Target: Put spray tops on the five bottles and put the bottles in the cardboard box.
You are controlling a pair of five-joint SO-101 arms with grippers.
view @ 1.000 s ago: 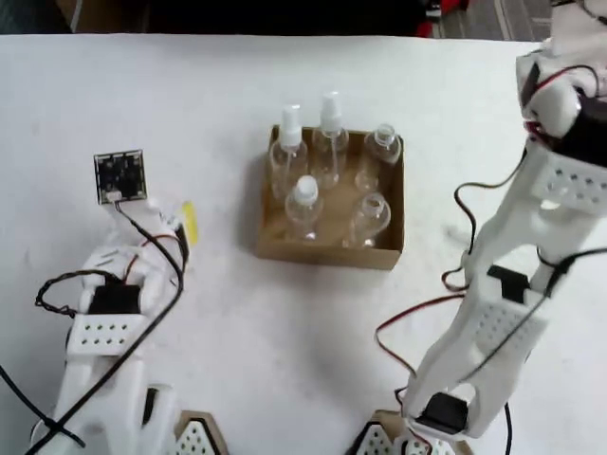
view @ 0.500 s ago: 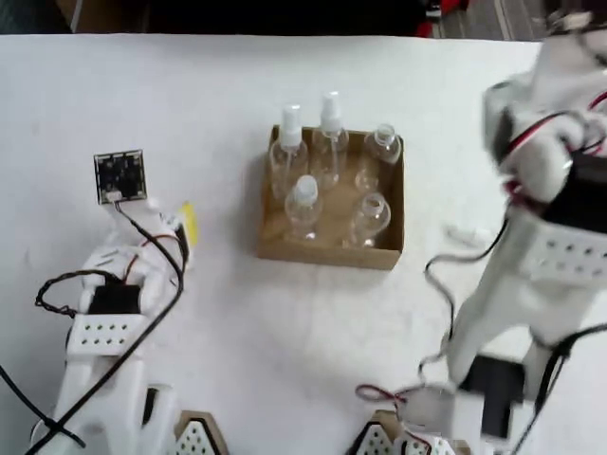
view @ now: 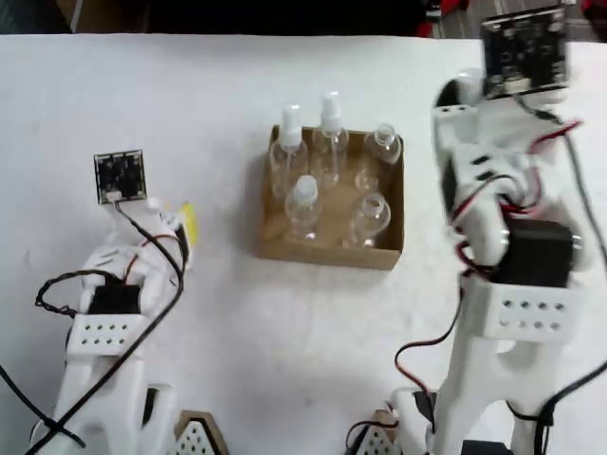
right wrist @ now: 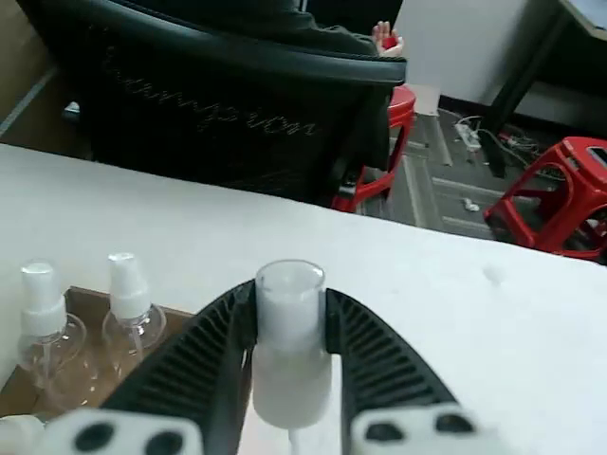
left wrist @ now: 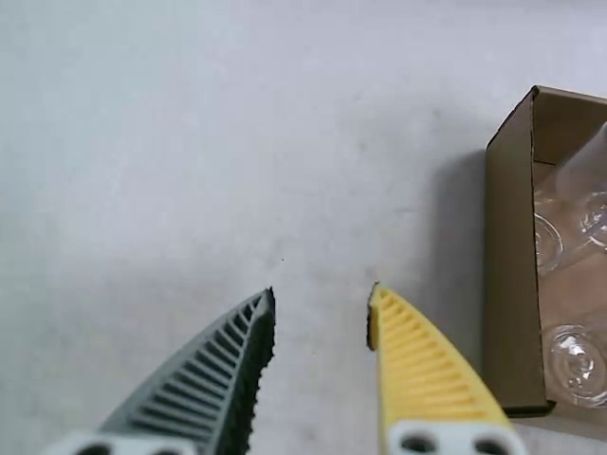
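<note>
Right gripper (right wrist: 287, 296) is clenched on a white spray top (right wrist: 289, 365). The black fingers pinch it from both sides and its cap pokes out past the fingertips. It's held up off the table (view: 190, 85), looking across at a dark chair (right wrist: 218, 104) beyond the far edge. In the high view the right arm stands tall beside the box (view: 327, 248), with its camera board (view: 524, 47) up near the far edge of the table.

Over to that box: cardboard, mid-table, with all five bottles (view: 330, 152) standing inside. Three of them wear tops (view: 330, 106), two in the far row and one in the near row on the left arm's side. The other two, on the side toward the right arm, are bare-necked, one far and one near.

Left gripper (left wrist: 321, 292) now: fingers spread, one grey and one yellow, nothing between them. It sits low over bare table just beside the box, not touching it. Its wrist view catches the box's wall and the clear rims of bottles within. The left arm lies low at the near left of the table, well apart from the right one.
</note>
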